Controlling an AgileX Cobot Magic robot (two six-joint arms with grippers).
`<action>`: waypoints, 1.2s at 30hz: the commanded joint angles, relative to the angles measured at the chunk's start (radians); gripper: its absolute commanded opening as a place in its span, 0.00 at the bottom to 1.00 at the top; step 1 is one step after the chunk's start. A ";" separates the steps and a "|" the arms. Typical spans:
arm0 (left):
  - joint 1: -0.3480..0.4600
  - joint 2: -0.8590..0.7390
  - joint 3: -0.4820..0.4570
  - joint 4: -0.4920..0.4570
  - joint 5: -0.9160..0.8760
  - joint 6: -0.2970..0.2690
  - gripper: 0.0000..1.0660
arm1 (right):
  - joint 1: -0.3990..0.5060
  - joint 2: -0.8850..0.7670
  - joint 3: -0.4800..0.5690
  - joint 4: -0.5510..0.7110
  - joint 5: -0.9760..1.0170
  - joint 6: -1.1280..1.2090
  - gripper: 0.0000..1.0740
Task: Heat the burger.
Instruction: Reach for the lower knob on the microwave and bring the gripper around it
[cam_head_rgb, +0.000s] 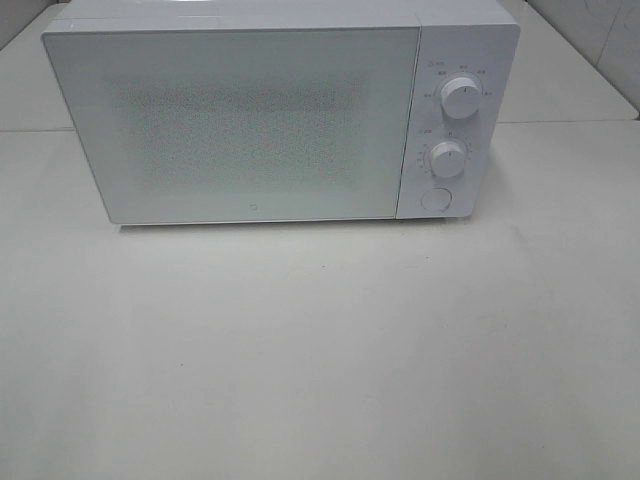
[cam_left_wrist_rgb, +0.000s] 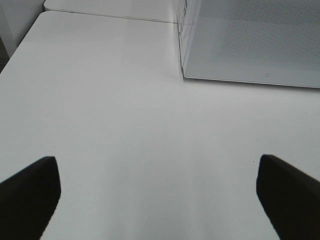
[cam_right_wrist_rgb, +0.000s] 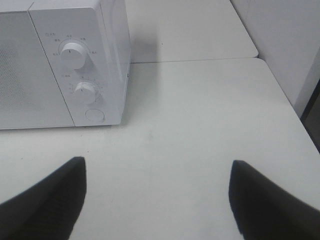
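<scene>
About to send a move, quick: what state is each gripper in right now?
Left gripper: open, holding nothing.
Right gripper: open, holding nothing.

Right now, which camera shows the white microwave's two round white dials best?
Exterior high: the upper round white dial and lower round white dial face the camera squarely on the white microwave's panel. Right wrist shows both too, but obliquely. Left wrist shows only the closed door corner, no dials.

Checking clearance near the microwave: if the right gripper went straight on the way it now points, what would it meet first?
The right gripper would likely meet only the bare table. The microwave stands off to one side of its line, though depth is unclear.
</scene>
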 joint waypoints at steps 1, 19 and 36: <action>0.002 -0.025 0.000 -0.008 -0.014 0.000 0.94 | -0.003 0.063 0.027 -0.012 -0.114 -0.008 0.71; 0.002 -0.025 0.000 -0.008 -0.014 0.000 0.94 | -0.003 0.353 0.042 -0.013 -0.504 -0.008 0.71; 0.002 -0.025 0.000 -0.008 -0.014 0.000 0.94 | -0.003 0.665 0.042 -0.010 -0.838 -0.008 0.71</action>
